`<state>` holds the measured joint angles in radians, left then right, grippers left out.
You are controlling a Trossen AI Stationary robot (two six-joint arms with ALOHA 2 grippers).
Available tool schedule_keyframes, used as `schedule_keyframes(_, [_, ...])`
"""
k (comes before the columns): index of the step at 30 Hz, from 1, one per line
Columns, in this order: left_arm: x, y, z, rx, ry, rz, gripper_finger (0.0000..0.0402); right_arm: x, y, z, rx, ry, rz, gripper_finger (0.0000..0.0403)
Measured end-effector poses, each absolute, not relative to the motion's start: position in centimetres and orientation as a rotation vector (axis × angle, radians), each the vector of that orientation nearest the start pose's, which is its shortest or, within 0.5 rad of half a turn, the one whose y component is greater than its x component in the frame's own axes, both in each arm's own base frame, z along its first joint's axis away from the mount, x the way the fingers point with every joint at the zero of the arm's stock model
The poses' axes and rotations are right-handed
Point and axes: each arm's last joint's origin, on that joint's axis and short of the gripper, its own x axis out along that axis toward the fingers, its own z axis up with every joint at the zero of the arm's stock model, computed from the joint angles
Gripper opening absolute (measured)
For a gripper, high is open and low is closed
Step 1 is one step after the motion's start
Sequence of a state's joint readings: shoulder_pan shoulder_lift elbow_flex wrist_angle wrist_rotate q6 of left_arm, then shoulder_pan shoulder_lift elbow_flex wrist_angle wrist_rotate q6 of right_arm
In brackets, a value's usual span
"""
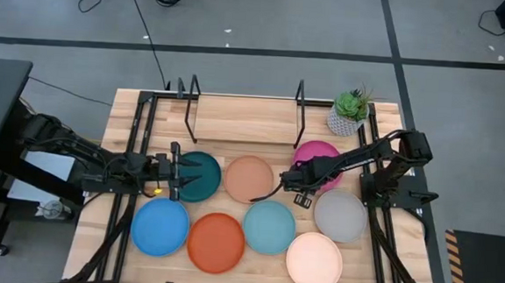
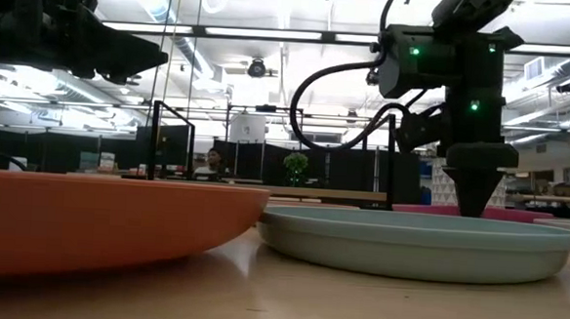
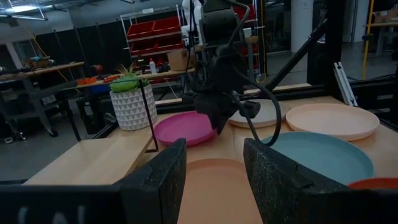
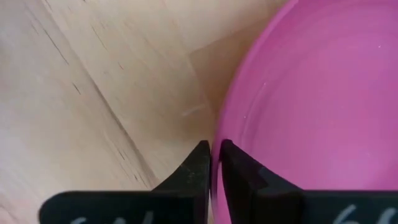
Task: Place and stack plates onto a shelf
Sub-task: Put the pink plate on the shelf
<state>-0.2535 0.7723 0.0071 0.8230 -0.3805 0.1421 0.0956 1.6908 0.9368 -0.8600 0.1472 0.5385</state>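
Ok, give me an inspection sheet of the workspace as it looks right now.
Surface: wooden table, black rails.
Job's things: eight plates on the table; shelf holds none.
Clutter: potted plant beside the shelf.
Grippers: right gripper shut on the rim of the magenta plate; left gripper open, over the dark teal plate.
Cables: black cable across the floor behind the table.
Surroundings: workshop benches, red bins, a person far behind.
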Motion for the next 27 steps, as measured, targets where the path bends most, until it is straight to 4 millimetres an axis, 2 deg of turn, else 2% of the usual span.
schedule_keyframes(10, [14.2,-2.6,16.7,0.124,-0.046,0.131,0.0167,28.8,3.8,18.8,0.170,1.516,-0.365,0.0030])
schedule_keyframes(16, [14.2,-2.6,16.7,0.124,-0.046,0.131,0.0167,30.2,5.9,21.9,0.101,1.438,-0.224,0.0027])
schedule_keyframes(23, [14.2,-2.6,16.7,0.124,-0.046,0.131,0.0167,31.2,8.1,24.4,-0.140,1.324,-0.071,0.0026])
schedule_keyframes(27, [14.2,-2.6,16.7,0.124,-0.047,0.131,0.0167,31.6,8.2,24.7,-0.320,1.253,-0.067,0.0026])
